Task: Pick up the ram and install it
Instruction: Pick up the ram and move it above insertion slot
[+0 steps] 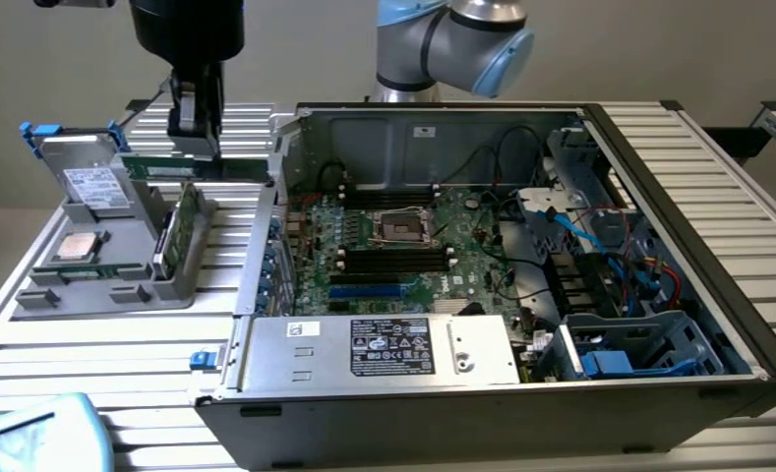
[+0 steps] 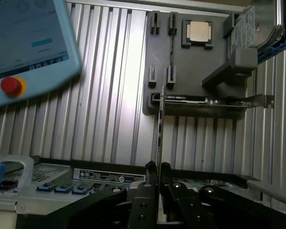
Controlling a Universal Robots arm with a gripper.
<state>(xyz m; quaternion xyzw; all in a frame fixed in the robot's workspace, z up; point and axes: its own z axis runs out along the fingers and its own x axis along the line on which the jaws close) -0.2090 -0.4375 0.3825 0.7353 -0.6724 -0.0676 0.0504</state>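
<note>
The ram (image 1: 217, 168) is hanging in the air, pinched tight between the two fingers of the gripper (image 1: 194, 146). It is hanging just over the grey tray (image 1: 46, 295) and right beside the computer case (image 1: 493, 423). The tray is holding a silver chip (image 1: 76, 246), a grey drive (image 1: 89, 182) with blue clips and a card (image 1: 178, 234) standing on its edge, and the case is holding a green board (image 1: 414, 246) and a silver box (image 1: 381, 349), with the case's side wall standing between the ram and that board. The ram is looking long, thin and green and is lying level, and in the wrist view it is showing edge-on as a thin dark line.
</note>
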